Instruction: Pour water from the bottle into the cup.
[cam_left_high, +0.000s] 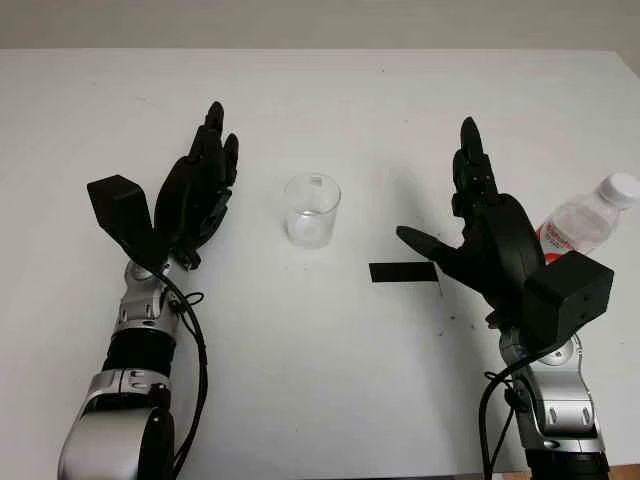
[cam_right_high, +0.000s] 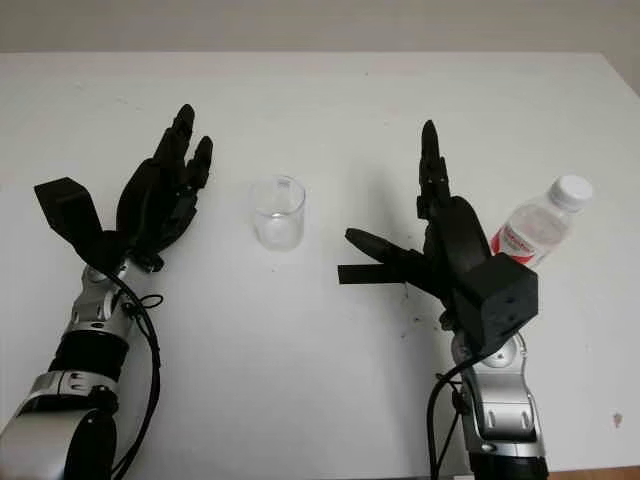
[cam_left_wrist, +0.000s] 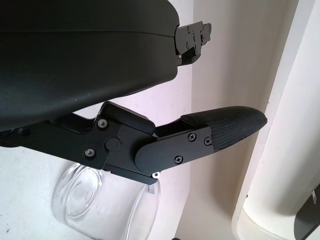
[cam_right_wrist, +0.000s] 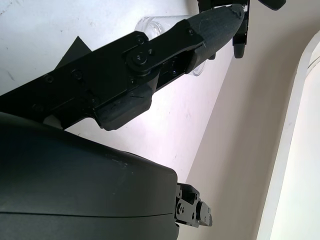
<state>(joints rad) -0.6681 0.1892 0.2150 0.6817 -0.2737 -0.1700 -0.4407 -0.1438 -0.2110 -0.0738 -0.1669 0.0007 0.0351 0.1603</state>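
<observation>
Bottle (cam_left_high: 590, 218) label red, its print too small to read.

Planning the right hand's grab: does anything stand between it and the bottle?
Nothing visible does. The clear plastic bottle with a white cap and red label stands just outboard of the open right hand, on bare white table.

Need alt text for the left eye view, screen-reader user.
Two black robot hands, both open and holding nothing, hover over a white table either side of a clear glass cup: left hand beside the cup, right hand next to a capped plastic water bottle. A black strip lies by the right hand.
</observation>
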